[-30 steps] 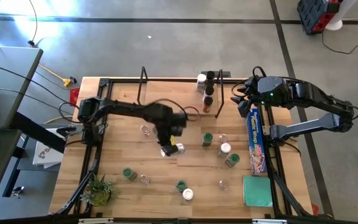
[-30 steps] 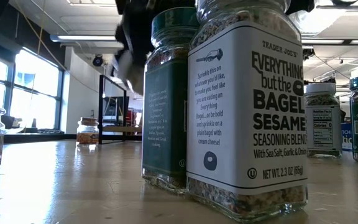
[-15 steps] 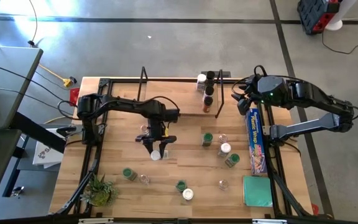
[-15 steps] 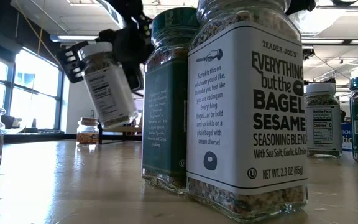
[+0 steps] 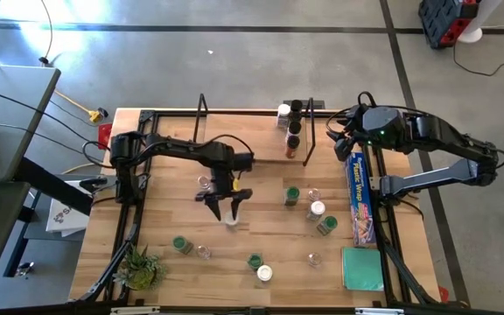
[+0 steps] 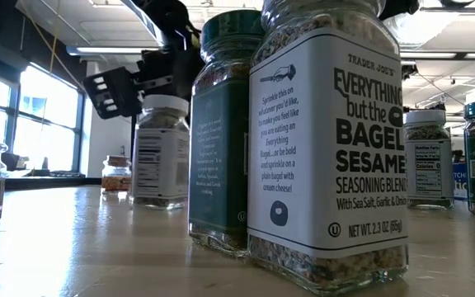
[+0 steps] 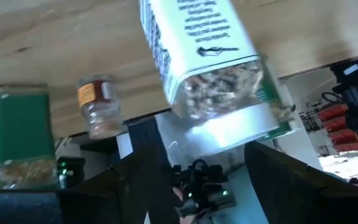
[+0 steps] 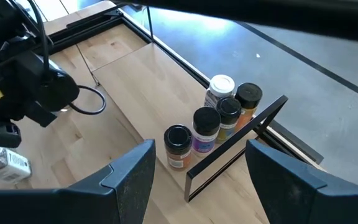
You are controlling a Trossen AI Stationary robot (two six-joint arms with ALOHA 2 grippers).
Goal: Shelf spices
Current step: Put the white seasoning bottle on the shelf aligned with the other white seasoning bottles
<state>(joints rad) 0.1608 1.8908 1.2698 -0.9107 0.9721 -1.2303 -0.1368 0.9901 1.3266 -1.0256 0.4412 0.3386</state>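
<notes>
White-lidded jar (image 6: 158, 148), tilted in grasp half second ago, now upright on table mid-left, well short of shelf (image 5: 252, 144). Left gripper (image 5: 223, 208) fingers spread, released. Right gripper (image 8: 194, 180) idle, spread above shelf end. Risk: retreating finger clips lid (still close), topples jar.

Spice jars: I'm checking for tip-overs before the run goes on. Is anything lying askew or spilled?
Nothing stands out. The white-lidded jar at the open left gripper stands upright on the table, and no spill shows.

- The high view looks straight down on the whole table (image 5: 173, 188).
- The low view sits at tabletop height, very close to jars.
- Both wrist views share the white-lidded jar (image 6: 159, 148), probably.
</notes>
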